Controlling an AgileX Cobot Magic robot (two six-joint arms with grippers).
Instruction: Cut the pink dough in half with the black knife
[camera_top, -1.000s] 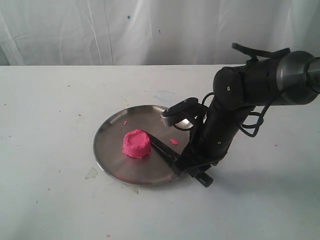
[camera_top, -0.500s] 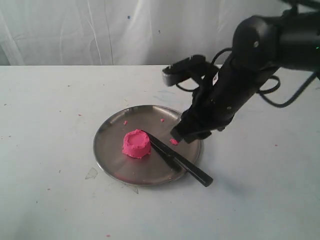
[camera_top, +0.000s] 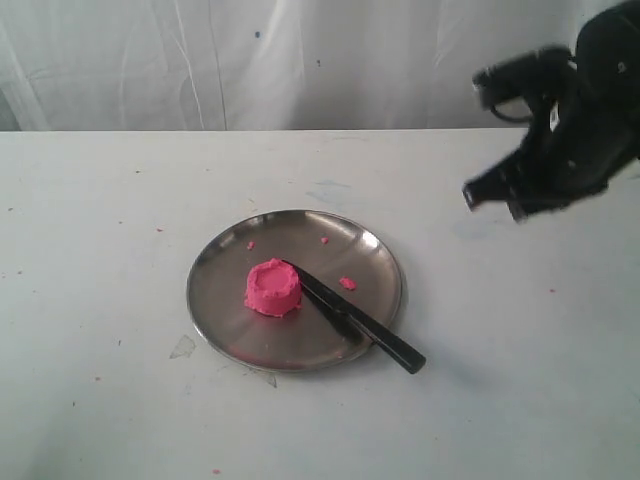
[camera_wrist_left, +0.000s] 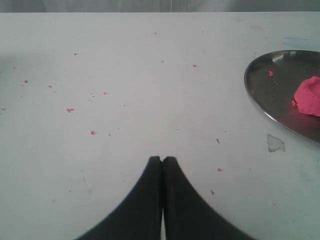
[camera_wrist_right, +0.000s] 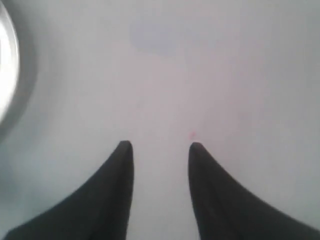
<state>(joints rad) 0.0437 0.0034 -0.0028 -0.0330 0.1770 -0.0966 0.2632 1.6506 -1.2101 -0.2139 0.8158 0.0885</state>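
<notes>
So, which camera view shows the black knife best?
The exterior view. There the whole black knife is visible: its blade lies on the steel plate with the tip against the pink dough, and its handle sticks out over the plate's rim. The left wrist view shows only part of the plate and dough, no knife. The right wrist view shows no knife either.

Matt dough and knife on a shiny steel plate

The plate (camera_top: 222, 258) is polished metal, smooth and mirror-bright at its rim, greyer within. The dough (camera_top: 272, 288) is soft, matt and bright pink, its top dented and rough-edged. The knife (camera_top: 350, 318) looks matt black throughout, blade and handle alike. The table (camera_top: 100, 250) is a matt white surface flecked with pink crumbs. Left gripper (camera_wrist_left: 162, 159) and right gripper (camera_wrist_right: 160, 146) have smooth, dull black fingers.
</notes>
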